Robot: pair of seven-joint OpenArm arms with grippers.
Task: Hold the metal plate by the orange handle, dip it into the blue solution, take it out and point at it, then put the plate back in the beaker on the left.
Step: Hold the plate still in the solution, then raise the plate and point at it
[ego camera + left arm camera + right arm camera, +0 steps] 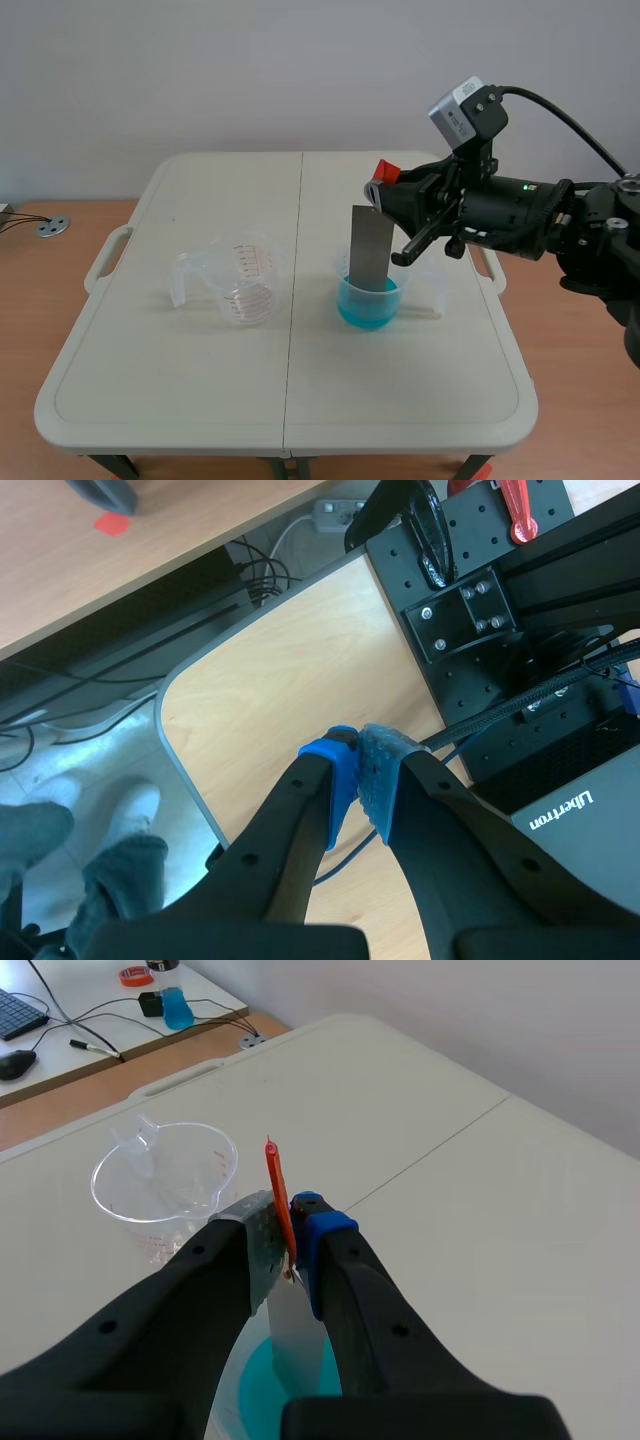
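Evidently this was the dipping step: the right pincer [290, 1235] was clenched on the orange handle [277, 1185], gripping only that tab, probably so that its pads would not touch the liquid. The metal plate [370, 250] hung upright from the handle. Its lower end was down inside the solution beaker [345, 275] and, as far as could be judged, in the blue solution [365, 308]. The empty beaker [240, 285] stood well apart to the left on the table [200, 400], ready to receive the plate afterwards. The left pincer [358, 770] was closed on nothing, off to the side away from the table, presumably parked until pointing was needed.
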